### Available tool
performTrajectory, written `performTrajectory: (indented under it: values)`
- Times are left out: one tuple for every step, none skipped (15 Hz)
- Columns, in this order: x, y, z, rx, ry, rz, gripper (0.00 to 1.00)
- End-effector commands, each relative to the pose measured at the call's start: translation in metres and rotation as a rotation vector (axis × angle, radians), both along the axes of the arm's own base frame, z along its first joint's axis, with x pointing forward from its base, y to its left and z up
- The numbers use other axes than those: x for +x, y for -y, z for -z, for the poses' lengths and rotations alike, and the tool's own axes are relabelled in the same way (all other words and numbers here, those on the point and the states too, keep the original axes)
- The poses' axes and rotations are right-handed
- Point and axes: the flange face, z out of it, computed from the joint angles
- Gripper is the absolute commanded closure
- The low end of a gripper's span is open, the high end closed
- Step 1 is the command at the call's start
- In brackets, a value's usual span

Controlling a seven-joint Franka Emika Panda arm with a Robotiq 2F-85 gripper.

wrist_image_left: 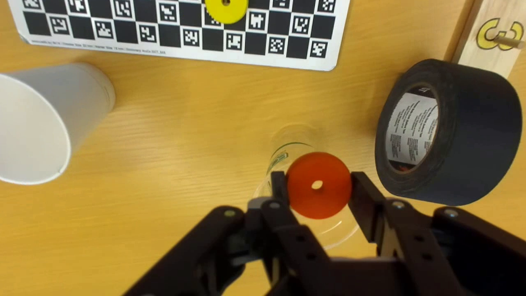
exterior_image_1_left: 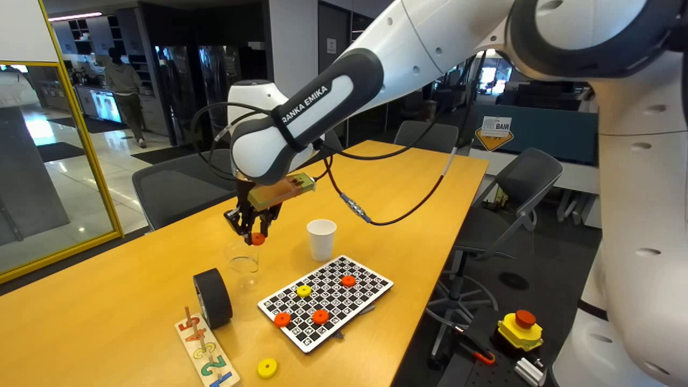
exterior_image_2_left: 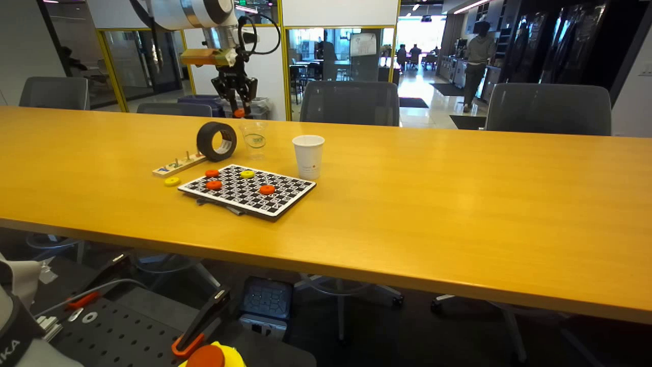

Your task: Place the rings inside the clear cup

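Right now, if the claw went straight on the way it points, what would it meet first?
Probably the clear cup below; whether the orange-red ring held in the claw would catch its rim or pass inside is unclear.

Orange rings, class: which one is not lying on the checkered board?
The orange ring held above the table by the gripper; the other three orange rings lie on the board.

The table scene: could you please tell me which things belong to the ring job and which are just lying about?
For the job:
orange-red ring in the claw
three orange-red rings on the checkered board
clear cup

Just lying about:
checkered board itself
white cup
black tape roll
numbered peg strip
two yellow rings, unless all colours count
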Motion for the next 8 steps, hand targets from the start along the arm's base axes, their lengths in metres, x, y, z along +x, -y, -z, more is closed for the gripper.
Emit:
performTrajectory:
  values:
    - [0.046,-0.008,0.007,-0.011,-0.043,-0.043,0.78]
    - [0.053,-0.009,0.010,-0.015,-0.051,-0.050,0.78]
    - [0.060,-0.009,0.013,-0.018,-0.061,-0.053,0.78]
    - [0.066,-0.010,0.015,-0.020,-0.068,-0.057,0.78]
    - [0.070,-0.011,0.016,-0.022,-0.074,-0.060,0.78]
    - [0.074,-0.012,0.016,-0.026,-0.078,-0.063,0.78]
    - [0.077,-0.013,0.017,-0.030,-0.080,-0.062,0.78]
    - [0.081,-0.014,0.019,-0.032,-0.082,-0.062,0.78]
